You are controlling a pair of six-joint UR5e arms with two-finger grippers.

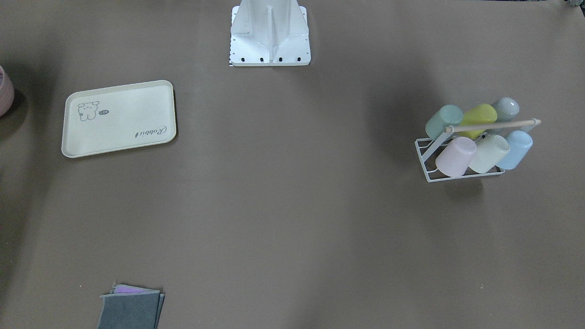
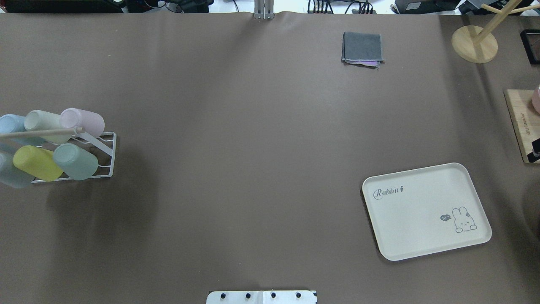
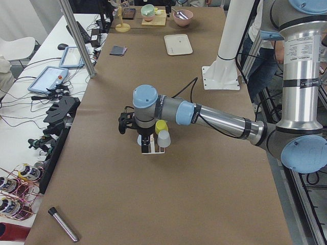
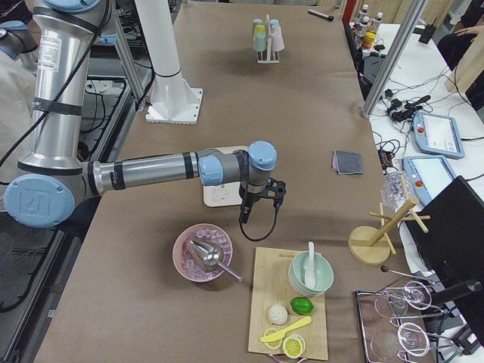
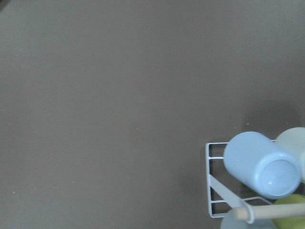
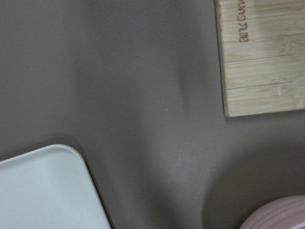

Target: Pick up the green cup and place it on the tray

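Note:
The green cup (image 1: 444, 119) is a pale mint tumbler lying tilted on a white wire rack (image 1: 427, 157), at the end of the row beside the yellow-green cup (image 1: 478, 118). It also shows in the overhead view (image 2: 76, 161). The cream tray (image 1: 119, 118) with the rabbit drawing lies flat and bare on the other side of the table (image 2: 426, 211). My left gripper (image 3: 145, 140) hovers beside the rack. My right gripper (image 4: 244, 213) hovers beside the tray. Both are open. No fingers show in the wrist views.
The rack also holds lilac (image 2: 82, 121), cream, blue (image 5: 262, 164) and grey-green cups under a wooden bar. A folded grey cloth (image 2: 363, 47), a wooden stand (image 2: 474, 42), a wooden board (image 6: 262, 52) and a pink bowl (image 4: 203, 253) lie near the tray's end.

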